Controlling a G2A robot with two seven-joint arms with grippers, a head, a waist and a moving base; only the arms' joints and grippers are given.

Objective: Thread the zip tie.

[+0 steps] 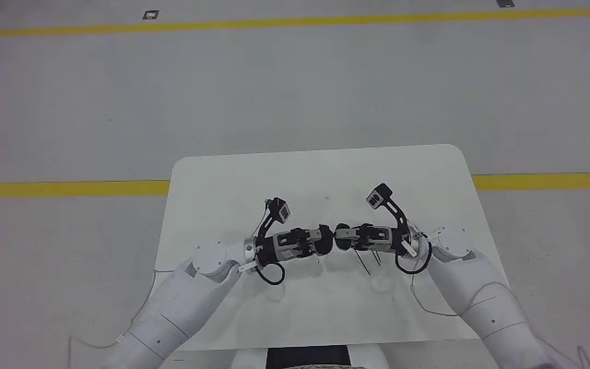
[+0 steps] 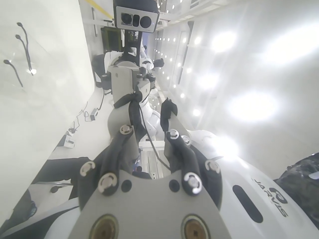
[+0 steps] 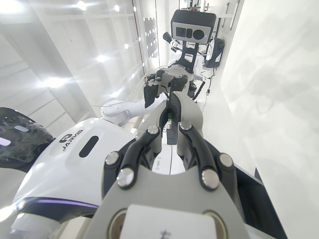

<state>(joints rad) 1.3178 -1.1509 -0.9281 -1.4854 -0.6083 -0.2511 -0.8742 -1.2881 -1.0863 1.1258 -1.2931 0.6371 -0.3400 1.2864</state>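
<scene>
Both arms meet tip to tip above the middle of the white table (image 1: 313, 180). My right gripper (image 3: 173, 100) is shut, with a black strip pinched between its pads; it looks like the zip tie (image 2: 154, 148). In the left wrist view that thin black tie runs from the right gripper's tip (image 2: 135, 92) back between my left gripper's (image 2: 149, 105) spread fingers. The left gripper stands open, and its black pads (image 3: 149, 95) sit on either side of the right gripper's tip. In the top view the left gripper (image 1: 324, 236) and the right gripper (image 1: 344, 235) almost touch.
Three spare black zip ties (image 2: 25, 48) lie on the table under the right arm, seen from above as thin lines (image 1: 369, 263). The far half of the table is bare. Yellow floor lines (image 1: 83, 188) run beyond it.
</scene>
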